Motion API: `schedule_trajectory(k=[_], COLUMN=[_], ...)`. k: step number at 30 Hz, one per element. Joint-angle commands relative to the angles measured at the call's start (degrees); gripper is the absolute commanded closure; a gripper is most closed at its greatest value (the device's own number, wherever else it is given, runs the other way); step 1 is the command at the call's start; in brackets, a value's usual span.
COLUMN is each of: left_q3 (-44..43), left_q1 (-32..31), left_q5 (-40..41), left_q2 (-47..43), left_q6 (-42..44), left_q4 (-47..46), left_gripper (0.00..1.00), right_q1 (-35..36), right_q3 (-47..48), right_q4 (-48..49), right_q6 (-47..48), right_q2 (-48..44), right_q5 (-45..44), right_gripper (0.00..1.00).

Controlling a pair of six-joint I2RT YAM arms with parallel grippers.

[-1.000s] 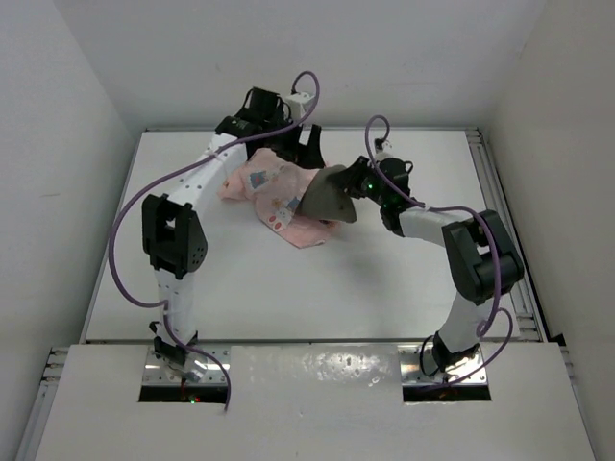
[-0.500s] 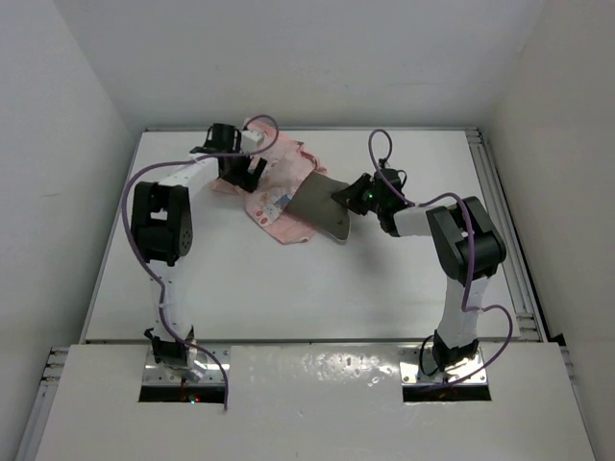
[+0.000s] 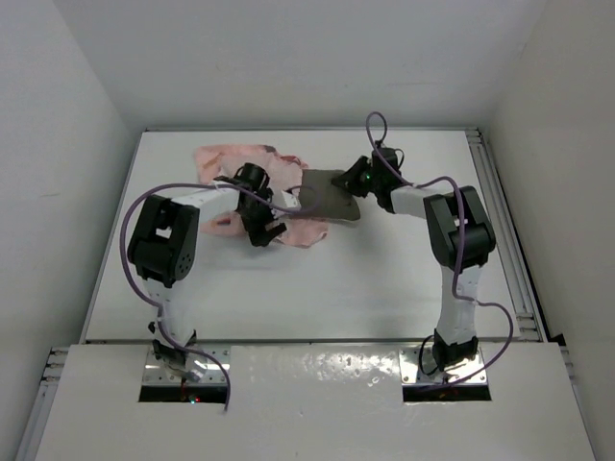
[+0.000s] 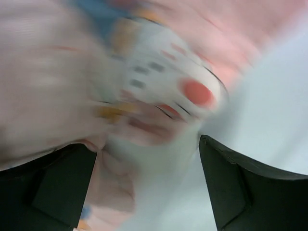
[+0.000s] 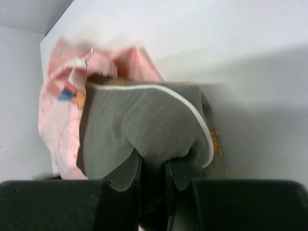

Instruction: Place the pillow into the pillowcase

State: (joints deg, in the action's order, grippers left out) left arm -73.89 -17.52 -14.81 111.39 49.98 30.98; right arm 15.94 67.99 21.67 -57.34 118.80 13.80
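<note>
Top external view: left gripper (image 3: 265,224) has swung off the far edge onto the pillowcase (image 3: 231,158); the pillow (image 3: 327,194) waits at its mouth.
Half a second ago the left gripper was up near the far-left corner. Now it sits low at the pillowcase's near hem, fingers spread, blurred pink cloth between them. The pillowcase lies flatter on the desk (image 3: 336,279), reaching toward that corner. The pillow has barely moved, mostly outside the cloth. The right gripper (image 3: 355,182) pinches its right end. This looks like a regrip to open the mouth.
</note>
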Motion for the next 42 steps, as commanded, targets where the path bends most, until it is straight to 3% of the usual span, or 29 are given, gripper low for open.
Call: schedule_trajectory(k=[1, 3, 5, 10, 11, 13, 14, 17, 20, 24, 25, 27, 28, 30, 31, 33, 34, 36, 38, 42], left_q3=[1.73, 0.86, -1.07, -17.75, -21.18, -30.50, -34.53, -34.84, -29.06, -28.94, -29.38, -31.57, -32.36, -33.95, -34.04, -33.17, -32.90, -31.24, -28.00, -18.60], left_q1=[-2.95, -5.06, -7.08, -8.76, -8.59, -7.62, -5.27, 1.22, 8.26, 13.64, 14.87, 15.85, 16.37, 16.38, 16.38, 16.03, 15.42, 14.10, 13.30, 11.81], left_q5=[-10.76, -14.35, -16.65, -26.39, -29.63, -31.85, -33.25, -29.96, -18.82, -10.25, -9.37, -8.57, -8.66, -7.61, -6.21, -4.80, -3.92, -1.90, -0.67, -3.20], left_q2=[-2.41, -2.93, -3.20, -3.29, -3.29, -3.29, -3.29, -3.90, -3.47, 1.97, 3.12, 6.98, 8.21, 11.21, 12.08, 13.67, 14.20, 15.52, 15.52, 11.93], left_q6=[10.14, 10.75, 11.11, 9.09, 9.00, 5.95, 4.10, -8.20, -19.37, -24.04, -25.09, -27.47, -27.82, -28.70, -28.88, -28.19, -27.66, -24.34, -22.12, -17.20], left_q4=[16.63, 21.81, 27.34, 37.99, 41.23, 42.40, 40.58, 29.20, 15.31, 8.66, 6.74, 5.49, 4.62, 3.48, 1.73, 0.49, 0.13, 1.35, 2.06, 3.55], left_gripper=[0.17, 0.18, 0.15, 0.04, 0.00, 0.00, 0.00, 0.00, 0.00, 0.04, 0.16, 0.28, 0.40, 0.49, 0.51, 0.52, 0.50, 0.44, 0.44, 0.44], right_q1=[-0.30, -0.13, -0.04, 0.93, 1.19, 1.19, 1.19, 0.67, -0.47, -2.06, -2.06, -0.13, 0.92, 4.00, 4.96, 6.46, 6.73, 7.70, 8.57, 8.93], right_q3=[6.71, 9.52, 10.41, 12.96, 13.40, 14.10, 14.02, 11.31, 7.53, 0.24, -1.78, -8.90, -11.01, -16.99, -18.66, -23.67, -24.65, -26.06, -23.88, -19.65], right_q4=[-2.78, -0.68, 2.31, 6.19, 5.93, 4.88, 4.44, 3.64, -0.12, -7.95, -7.96, -6.91, -6.82, -6.99, -7.34, -5.86, -5.33, -4.44, -6.02, -9.37], right_q6=[4.43, 4.78, 4.17, 3.81, 3.82, 3.47, 3.46, 3.46, 3.90, 6.17, 7.41, 10.67, 13.54, 15.94, 15.95, 15.25, 13.94, 13.31, 12.61, 8.41], right_q2=[2.66, 4.06, 5.73, 8.63, 9.68, 10.48, 10.57, 9.52, 5.14, -6.26, -8.57, -12.89, -16.46, -19.21, -21.14, -22.73, -23.61, -23.18, -20.56, -15.10], right_q5=[1.13, 2.54, 5.16, 6.24, 6.15, 6.06, 6.06, 4.31, -3.14, -15.19, -18.25, -19.60, -20.56, -20.57, -21.18, -19.35, -18.56, -14.87, -12.59, -7.58], right_gripper=[1.00, 0.98, 0.89, 0.79, 0.68, 0.57, 0.39, 0.02, 0.01, 0.01, 0.01, 0.01, 0.01, 0.03, 0.11, 0.28, 0.45, 0.43, 0.34, 0.29])
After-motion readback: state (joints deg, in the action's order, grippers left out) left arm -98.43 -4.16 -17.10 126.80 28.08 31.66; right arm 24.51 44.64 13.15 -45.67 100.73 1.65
